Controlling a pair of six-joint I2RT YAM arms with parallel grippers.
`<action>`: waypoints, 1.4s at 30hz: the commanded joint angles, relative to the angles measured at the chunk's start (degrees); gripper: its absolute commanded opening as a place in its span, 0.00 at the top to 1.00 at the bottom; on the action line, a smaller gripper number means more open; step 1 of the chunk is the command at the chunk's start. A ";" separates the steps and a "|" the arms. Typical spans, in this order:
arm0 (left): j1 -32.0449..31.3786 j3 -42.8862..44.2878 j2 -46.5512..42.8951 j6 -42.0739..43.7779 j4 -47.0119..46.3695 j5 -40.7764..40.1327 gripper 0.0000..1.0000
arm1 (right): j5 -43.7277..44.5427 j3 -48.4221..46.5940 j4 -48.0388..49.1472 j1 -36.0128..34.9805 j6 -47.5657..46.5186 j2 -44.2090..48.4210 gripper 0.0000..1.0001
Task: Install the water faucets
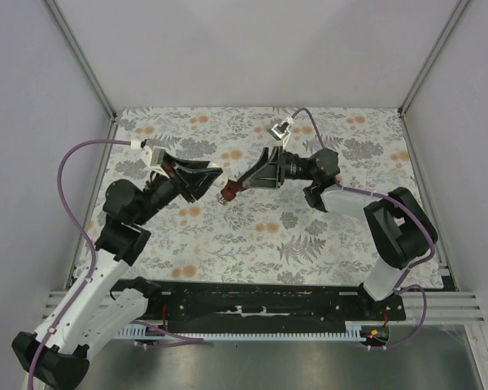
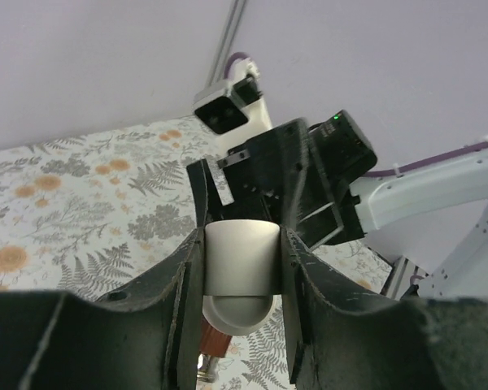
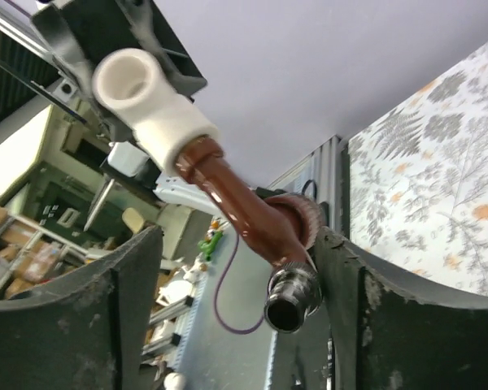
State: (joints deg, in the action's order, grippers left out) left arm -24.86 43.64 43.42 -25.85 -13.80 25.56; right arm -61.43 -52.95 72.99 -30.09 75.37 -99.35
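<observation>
My left gripper (image 2: 241, 268) is shut on a small white cylindrical pipe fitting (image 2: 242, 252), held above the floral table. The dark red-brown faucet (image 3: 244, 213) with a silvery tip sits with its base in that fitting (image 3: 142, 97). It also shows below the fitting in the left wrist view (image 2: 213, 341) and between the two grippers in the top view (image 1: 230, 192). My right gripper (image 3: 236, 244) is open around the faucet. Its right finger (image 3: 350, 276) touches the faucet's ribbed knob, and a gap remains on the left side. The left gripper (image 1: 215, 180) and right gripper (image 1: 246, 184) meet mid-table.
The floral tablecloth (image 1: 260, 236) covers the table. White walls and metal frame posts (image 1: 81, 57) enclose it. A black rail (image 1: 252, 305) runs along the near edge between the arm bases.
</observation>
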 commanded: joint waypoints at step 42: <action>-0.19 13.40 2.81 -18.63 25.32 -15.37 0.98 | 74.08 12.61 -0.21 -35.04 -143.41 5.49 0.06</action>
State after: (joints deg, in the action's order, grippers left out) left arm -24.84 54.33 46.48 -40.77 15.84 7.25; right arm 8.12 -39.20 58.22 -64.49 -60.49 -89.89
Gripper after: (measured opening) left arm 0.427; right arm 0.964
